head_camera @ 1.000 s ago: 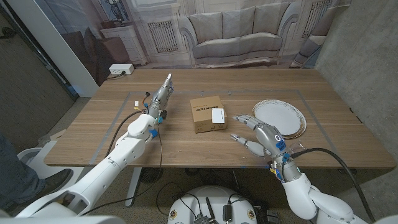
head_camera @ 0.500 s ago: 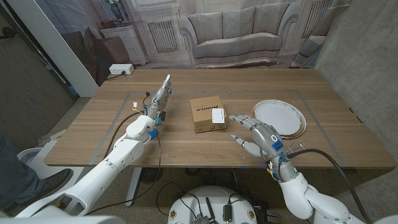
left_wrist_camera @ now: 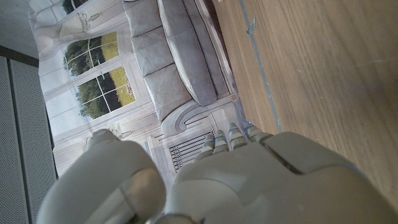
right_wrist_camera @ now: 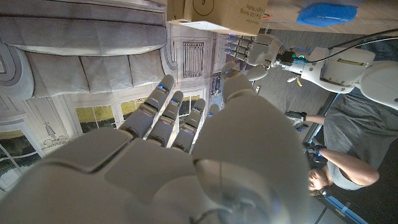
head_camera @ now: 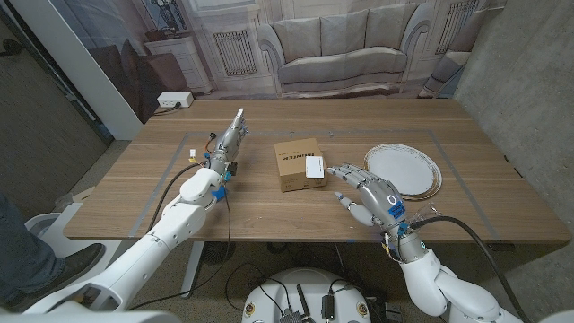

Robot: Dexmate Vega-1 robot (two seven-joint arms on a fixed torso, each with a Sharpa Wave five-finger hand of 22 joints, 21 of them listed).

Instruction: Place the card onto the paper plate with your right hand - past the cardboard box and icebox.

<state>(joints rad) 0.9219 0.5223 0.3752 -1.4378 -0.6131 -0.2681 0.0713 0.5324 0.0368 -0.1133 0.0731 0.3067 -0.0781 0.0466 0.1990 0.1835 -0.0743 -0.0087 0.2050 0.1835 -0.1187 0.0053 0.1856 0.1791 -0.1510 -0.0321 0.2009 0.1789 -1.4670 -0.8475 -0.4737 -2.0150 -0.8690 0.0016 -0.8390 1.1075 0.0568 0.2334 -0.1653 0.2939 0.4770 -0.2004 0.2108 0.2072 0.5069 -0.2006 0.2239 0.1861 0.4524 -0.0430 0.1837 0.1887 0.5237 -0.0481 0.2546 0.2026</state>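
Right hand (head_camera: 372,195) closer to cardboard box (head_camera: 299,164)

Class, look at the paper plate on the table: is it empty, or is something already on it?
Empty. In the head view the paper plate shows a bare white centre; the card lies on the cardboard box.

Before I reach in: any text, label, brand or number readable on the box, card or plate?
Cardboard box: dark print on its top, too small and blurred to read.
White card lying on the box: no readable text.
Paper plate: no print visible.
Box in the right wrist view: a round mark and small print, unreadable.
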